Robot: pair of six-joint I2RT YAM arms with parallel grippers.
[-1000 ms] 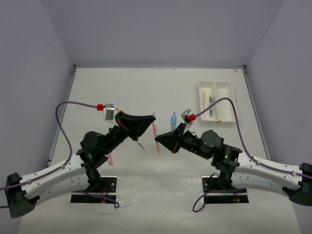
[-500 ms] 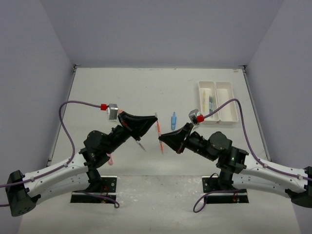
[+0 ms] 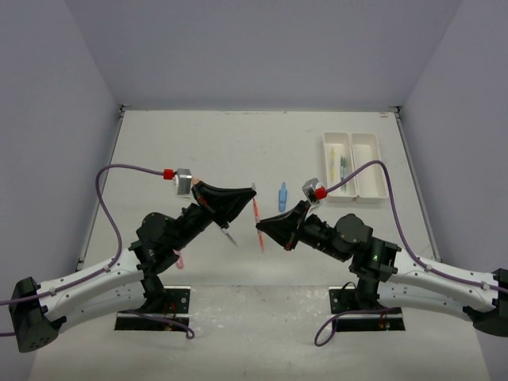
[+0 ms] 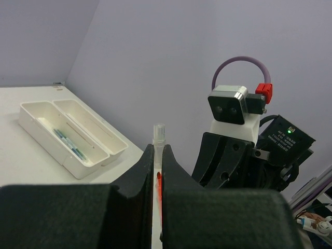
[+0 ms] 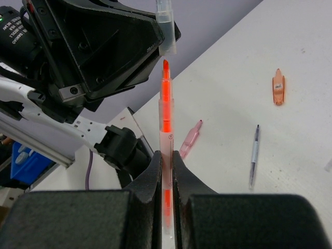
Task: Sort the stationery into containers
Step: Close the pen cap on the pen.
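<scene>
The white table [image 3: 198,151] carries everything. The pair of white trays [image 3: 354,167] lies side by side at its far right and is the landmark here. Both arms reach in from the near edge and meet well to the left of the trays, about mid-table.

The tray on the left of the pair [image 4: 49,132] holds a few thin blue-green pens lying along its length.

Left of the trays and nearer the arm bases, the orange highlighter [image 3: 256,213] is held up off the table between the two grippers. The right gripper [image 5: 166,161] is clenched on its barrel, with the bare orange tip pointing away from that wrist. The left gripper [image 4: 157,155] is pinched tight on the clear cap [image 5: 165,26], which sits just off the tip, on the end of the highlighter towards the trays' side of the table. Whether cap and tip touch cannot be told.

A thin pen [image 3: 228,236] lies on the table further left of the trays, beneath the left gripper. A pink piece [image 3: 181,258] lies further left again, beside the left arm. A small blue piece [image 3: 282,193] lies between the highlighter and the trays. A small orange piece [image 5: 278,86] lies on the table in the right wrist view.
</scene>
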